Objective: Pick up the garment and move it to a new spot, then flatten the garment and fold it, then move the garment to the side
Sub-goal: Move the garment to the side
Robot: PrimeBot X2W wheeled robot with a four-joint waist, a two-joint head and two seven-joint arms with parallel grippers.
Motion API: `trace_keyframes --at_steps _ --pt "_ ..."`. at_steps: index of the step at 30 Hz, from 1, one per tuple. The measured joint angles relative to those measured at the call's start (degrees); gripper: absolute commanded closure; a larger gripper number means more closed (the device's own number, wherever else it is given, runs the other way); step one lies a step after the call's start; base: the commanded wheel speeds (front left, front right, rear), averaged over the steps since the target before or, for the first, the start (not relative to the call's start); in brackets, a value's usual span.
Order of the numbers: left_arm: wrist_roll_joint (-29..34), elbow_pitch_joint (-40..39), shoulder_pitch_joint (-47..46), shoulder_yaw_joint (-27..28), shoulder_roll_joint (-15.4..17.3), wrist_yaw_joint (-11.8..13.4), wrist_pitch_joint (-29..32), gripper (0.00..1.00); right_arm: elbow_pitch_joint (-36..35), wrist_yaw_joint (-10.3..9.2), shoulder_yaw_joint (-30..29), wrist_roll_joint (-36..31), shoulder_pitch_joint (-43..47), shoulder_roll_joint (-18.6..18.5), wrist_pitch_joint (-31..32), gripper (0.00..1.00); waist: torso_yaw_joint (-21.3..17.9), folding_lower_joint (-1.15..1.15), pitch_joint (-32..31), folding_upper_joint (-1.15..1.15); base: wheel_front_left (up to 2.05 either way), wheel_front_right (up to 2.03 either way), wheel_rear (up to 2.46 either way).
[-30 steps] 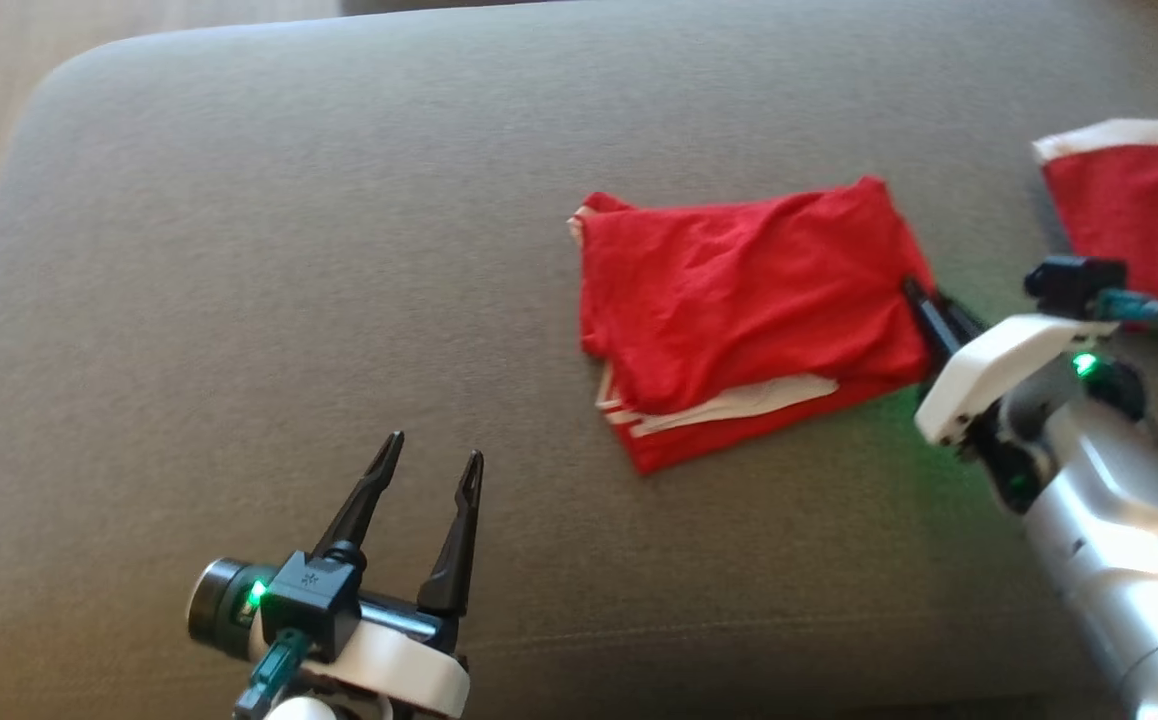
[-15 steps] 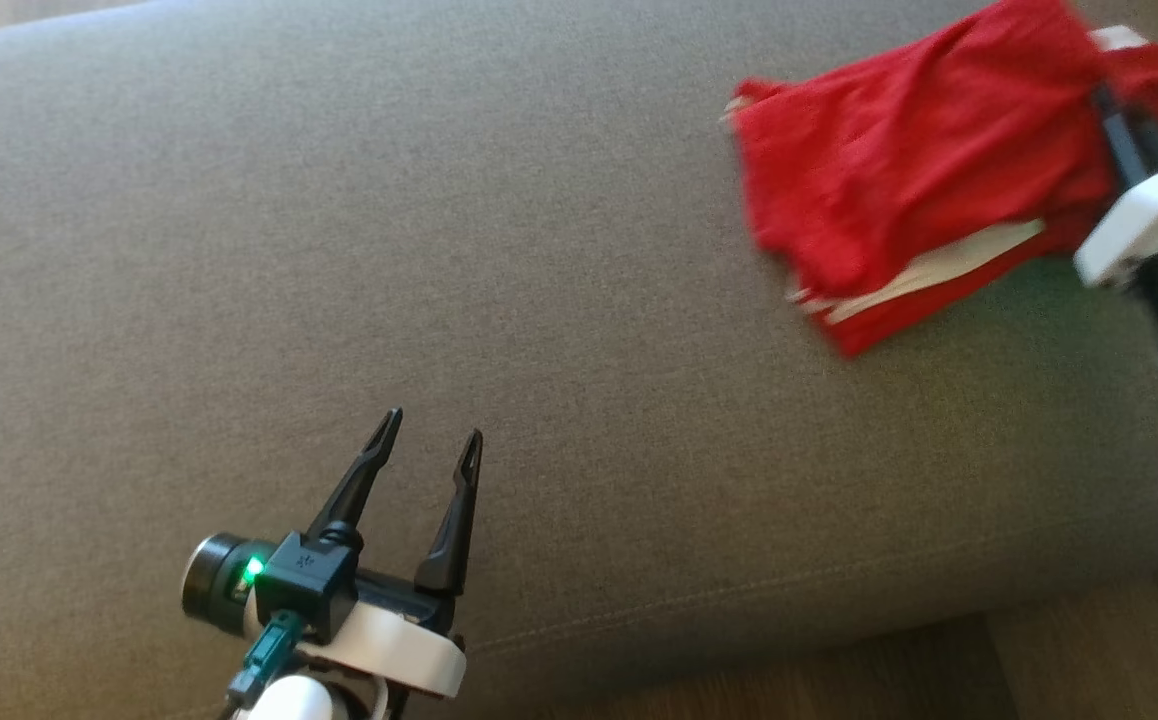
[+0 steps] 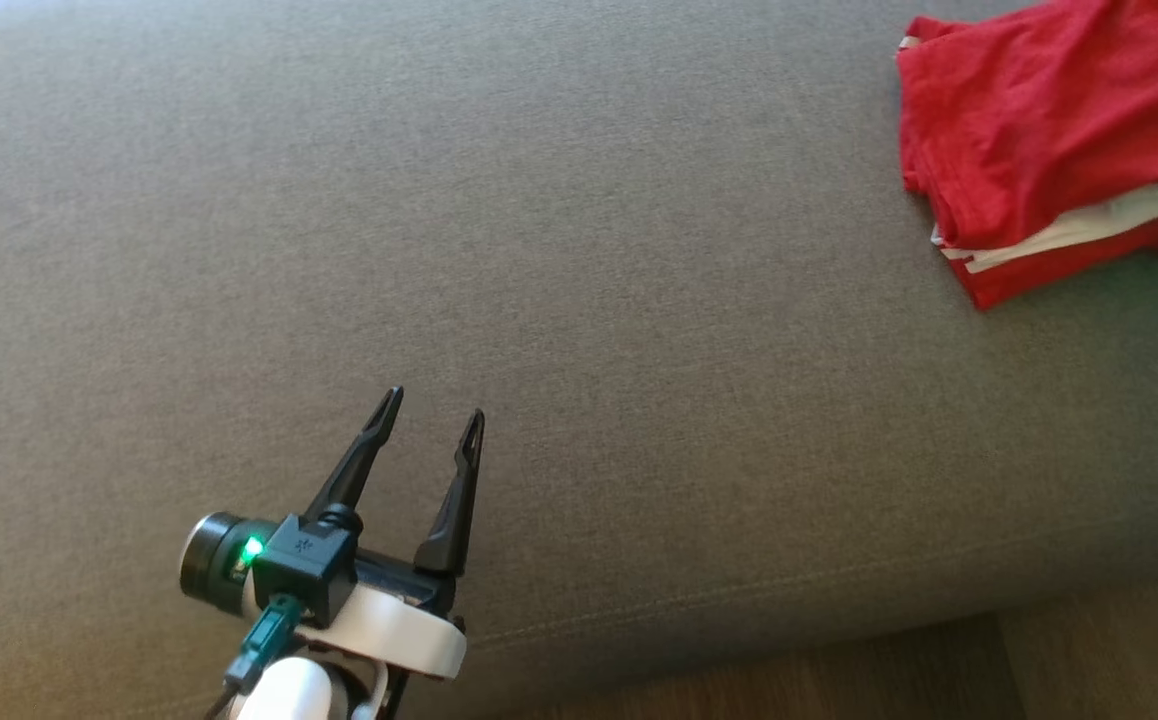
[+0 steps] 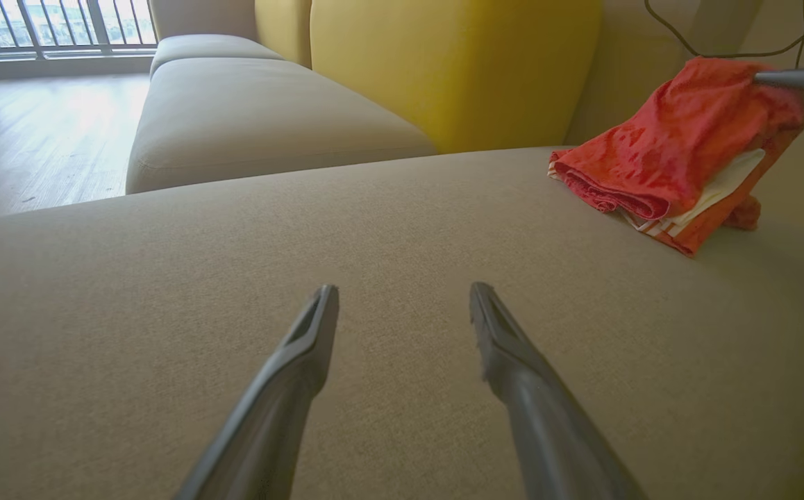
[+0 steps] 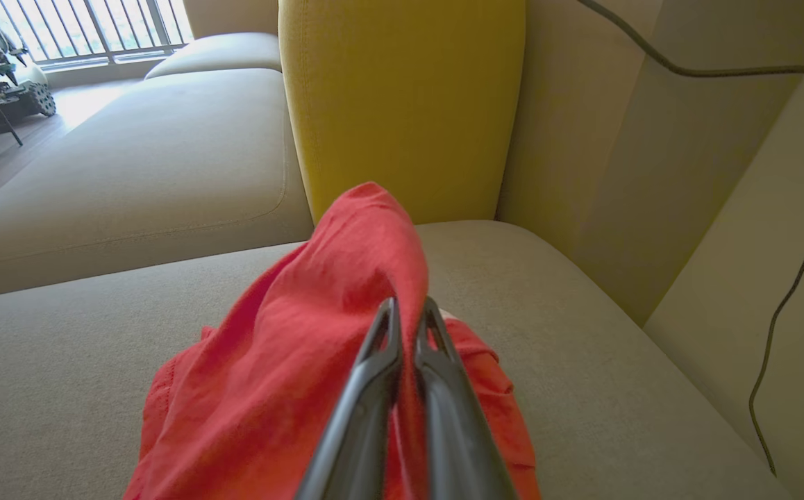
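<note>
The garment (image 3: 1049, 160) is a folded red cloth with white trim, at the upper right of the grey sofa seat (image 3: 539, 250) in the head view. In the right wrist view my right gripper (image 5: 409, 309) is shut on an edge of the garment (image 5: 305, 361), which is pulled up into a peak between the fingers. The left wrist view shows the garment (image 4: 666, 153) lifted at its far right corner, its near edge still on the seat. My left gripper (image 3: 429, 415) stands open over bare seat at the lower left, far from the cloth; its fingers (image 4: 305, 347) hold nothing.
A yellow back cushion (image 5: 402, 104) stands behind the seat, and another seat cushion (image 4: 249, 111) lies beyond it. Dark cables (image 5: 777, 312) hang on the wall to the right. The sofa's front edge and wooden floor (image 3: 839, 670) lie below.
The head view has shifted down and to the right, but the garment sits further to the upper right. The garment has been dragged and lifted by its right edge in the right gripper. The left gripper stays open.
</note>
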Motion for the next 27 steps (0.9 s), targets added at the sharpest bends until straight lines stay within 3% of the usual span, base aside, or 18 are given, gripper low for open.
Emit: trace_keyframes --at_steps 3,4,5,9,12,14,17,21,23,27 --pt "0.0 0.1 -0.5 0.0 -0.1 0.0 0.0 0.00 2.9 0.00 -3.3 -2.9 0.0 -1.0 -0.2 0.97 1.2 0.00 -0.4 0.00 0.00 0.00 0.00" --pt "0.0 0.2 -0.5 0.0 -0.1 0.0 0.0 0.00 4.0 0.00 -4.4 -3.9 0.0 -1.4 -0.3 0.59 1.5 0.00 -0.6 0.00 0.00 0.00 0.00" --pt "0.0 0.2 -0.5 0.0 -0.1 0.0 0.0 0.00 5.2 0.00 -5.6 -5.1 0.0 -1.8 -0.3 0.00 1.8 0.00 -0.7 0.00 0.00 0.00 0.00" --pt "0.0 0.3 -0.5 0.1 -0.1 0.0 0.0 0.00 5.9 0.00 -9.1 -14.3 0.1 -4.3 -1.6 0.00 2.9 0.00 -1.7 0.00 0.00 0.00 0.00" --pt "-0.4 0.3 -0.3 0.1 -0.1 0.1 0.0 0.00 1.7 0.00 -12.1 -19.8 0.8 -2.8 -2.0 0.00 3.5 0.00 -2.9 0.00 0.00 0.00 0.00" --pt "-0.4 0.3 0.0 0.2 -0.1 0.6 0.0 0.00 -4.6 0.00 -13.7 -24.0 3.2 0.8 -2.1 0.00 3.9 0.00 -3.9 0.00 0.00 0.00 0.00" --pt "-0.7 0.3 1.2 0.5 -0.2 1.6 0.0 0.00 -13.2 0.00 -15.8 -27.8 8.9 9.5 -2.1 0.00 4.4 0.00 -5.5 0.00 0.00 0.00 0.00" --pt "-3.0 0.3 3.0 1.4 -0.2 2.6 0.0 0.00 -21.7 0.00 -14.0 -30.6 20.6 19.8 -2.1 0.00 5.4 0.00 -7.7 0.00 0.00 0.00 0.00" --pt "-3.4 0.3 3.4 1.7 -0.2 3.1 0.0 0.00 -26.1 0.00 -11.8 -31.8 26.1 21.8 -2.1 0.00 6.0 0.00 -8.9 0.00 0.00 0.00 0.00" --pt "-5.1 0.1 3.6 2.0 -0.2 5.1 0.0 0.00 -35.5 0.00 -9.4 -32.0 34.0 22.5 -2.1 0.00 7.6 0.00 -11.0 0.00 0.00 0.00 0.00"
